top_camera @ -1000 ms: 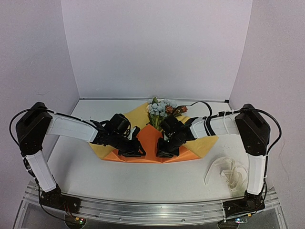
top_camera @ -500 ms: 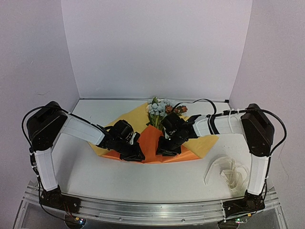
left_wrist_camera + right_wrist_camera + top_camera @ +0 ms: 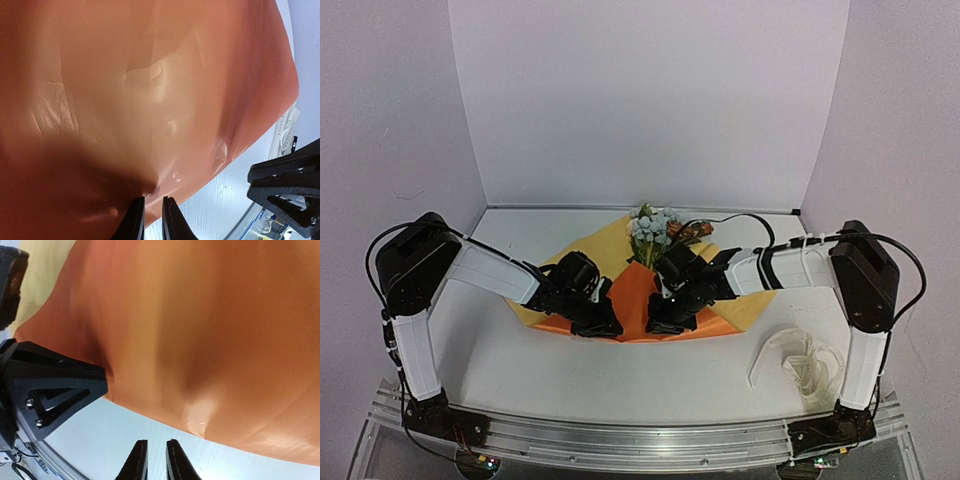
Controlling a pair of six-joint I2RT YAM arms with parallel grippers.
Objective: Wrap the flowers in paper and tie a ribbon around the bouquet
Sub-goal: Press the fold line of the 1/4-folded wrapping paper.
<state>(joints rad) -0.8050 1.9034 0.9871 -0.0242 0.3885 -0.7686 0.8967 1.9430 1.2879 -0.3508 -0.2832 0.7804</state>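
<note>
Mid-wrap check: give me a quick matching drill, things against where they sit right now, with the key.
Things:
1. flowers
2. paper
3. ribbon
4. left gripper

Places:
A. loose heap on the table by the right arm's base
B. at the paper's near edge, left of its orange middle
C. blooms at the paper's far end
D. lying on the table, orange middle, yellow flaps on both sides

Pairs: 1-C, 2-D, 3-A, 4-B

Left hand and right hand rest on the orange paper.
</note>
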